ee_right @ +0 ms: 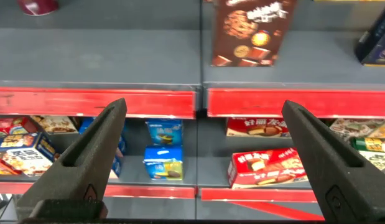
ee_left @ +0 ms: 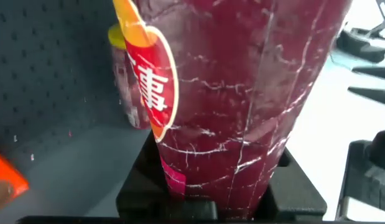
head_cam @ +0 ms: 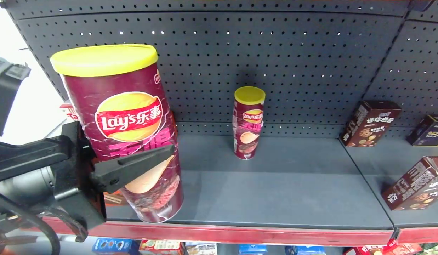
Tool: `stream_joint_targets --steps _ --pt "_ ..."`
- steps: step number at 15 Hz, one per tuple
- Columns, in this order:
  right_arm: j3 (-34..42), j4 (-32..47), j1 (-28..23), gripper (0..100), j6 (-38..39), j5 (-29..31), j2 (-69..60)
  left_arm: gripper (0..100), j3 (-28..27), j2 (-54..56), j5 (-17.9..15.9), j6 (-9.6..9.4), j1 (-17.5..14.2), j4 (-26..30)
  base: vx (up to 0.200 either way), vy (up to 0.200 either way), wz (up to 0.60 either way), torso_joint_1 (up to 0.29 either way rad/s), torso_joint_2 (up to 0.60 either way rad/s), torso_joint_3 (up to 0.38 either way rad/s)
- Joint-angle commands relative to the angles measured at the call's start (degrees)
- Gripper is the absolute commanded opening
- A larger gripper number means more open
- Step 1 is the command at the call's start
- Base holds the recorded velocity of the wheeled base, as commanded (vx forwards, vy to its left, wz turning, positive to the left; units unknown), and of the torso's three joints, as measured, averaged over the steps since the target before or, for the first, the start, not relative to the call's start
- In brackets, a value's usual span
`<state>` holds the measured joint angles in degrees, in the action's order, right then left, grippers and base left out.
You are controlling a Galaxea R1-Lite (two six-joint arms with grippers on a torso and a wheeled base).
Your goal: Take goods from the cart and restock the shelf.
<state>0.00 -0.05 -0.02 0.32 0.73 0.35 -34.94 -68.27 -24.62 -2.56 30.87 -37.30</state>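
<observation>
Chips can is clamped in my left gripper at the shelf's front left edge, so I'm mid-placing. Next, I reckon: ease it in toward the other can and set it upright. My right gripper is spread apart.

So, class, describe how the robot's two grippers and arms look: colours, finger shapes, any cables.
The left gripper is matte black with long, tapering fingers on a blocky black mount, a grey cylindrical wrist housing and a looping black cable behind. The right gripper has the same dark, wedge-shaped fingers, each with a small round hole.
</observation>
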Motion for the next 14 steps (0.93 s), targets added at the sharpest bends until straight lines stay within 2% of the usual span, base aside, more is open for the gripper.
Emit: stream_joint_targets --steps 1,9,14 --pt "0.0 0.05 -0.06 100 -0.05 -0.03 0.09 0 -0.04 0.06 0.02 0.01 -0.1 -0.14 0.0 0.0 0.0 0.0 0.0 0.0" --pt "0.0 -0.04 -0.06 100 0.03 -0.03 0.09 0 -0.75 0.33 0.02 0.01 -0.63 -0.23 0.0 0.0 0.0 0.0 0.0 0.0" --pt "-1.41 -0.04 0.02 100 -1.81 -1.26 0.0 0 3.12 0.5 -0.07 0.1 -0.63 -0.58 0.0 0.0 0.0 0.0 0.0 0.0"
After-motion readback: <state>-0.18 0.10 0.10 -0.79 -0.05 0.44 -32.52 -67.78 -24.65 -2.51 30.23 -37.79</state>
